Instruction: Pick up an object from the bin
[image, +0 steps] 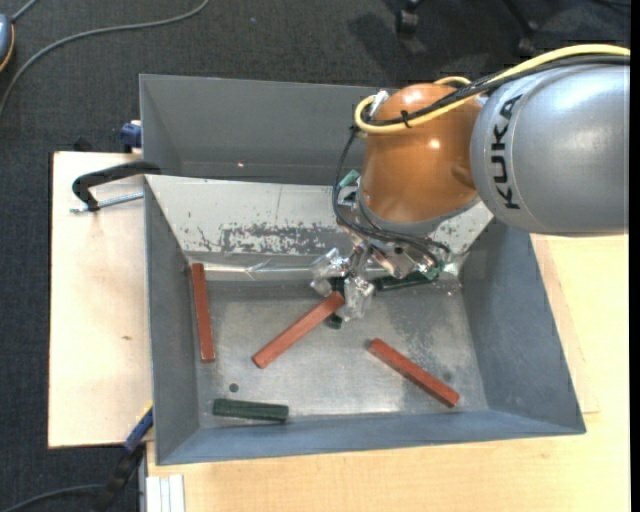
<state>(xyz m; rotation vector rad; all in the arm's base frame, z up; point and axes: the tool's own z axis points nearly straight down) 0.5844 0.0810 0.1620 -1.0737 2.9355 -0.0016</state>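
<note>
Reddish-brown flat stick (298, 337), stretching down-left from under the pincer (345, 292), is judged the likely pick; pincer state cannot be told; closing, then lifting, is needed.

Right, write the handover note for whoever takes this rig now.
Pincer: low in the bin, at the upper end of the middle red stick; a grip on it cannot be confirmed.
Things: left red stick along the left wall, right red stick on the floor, green stick by the front wall.
Done: the approach.
Left: secure one stick and lift it out.
</note>
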